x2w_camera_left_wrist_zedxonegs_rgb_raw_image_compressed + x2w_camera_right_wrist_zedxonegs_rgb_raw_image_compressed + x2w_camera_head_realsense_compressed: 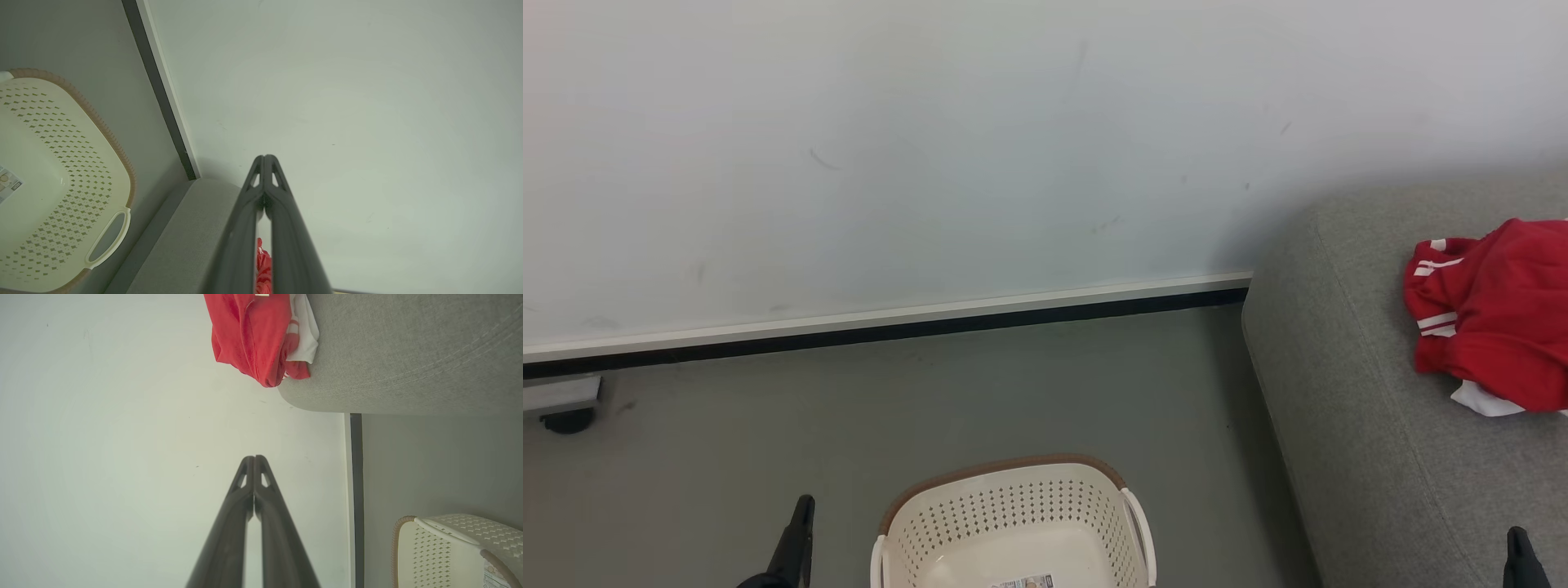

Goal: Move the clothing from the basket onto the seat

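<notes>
Clothing on seat, basket on floor, wall behind

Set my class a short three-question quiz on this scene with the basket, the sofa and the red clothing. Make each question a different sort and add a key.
1. True or false: the clothing lies on the sofa.
2. What shows inside the basket? A. a label on its floor; B. red clothing; C. a shoe.
3. Fill in: the left gripper and the right gripper are both ____.
Key: 1 true; 2 A; 3 shut.
</notes>
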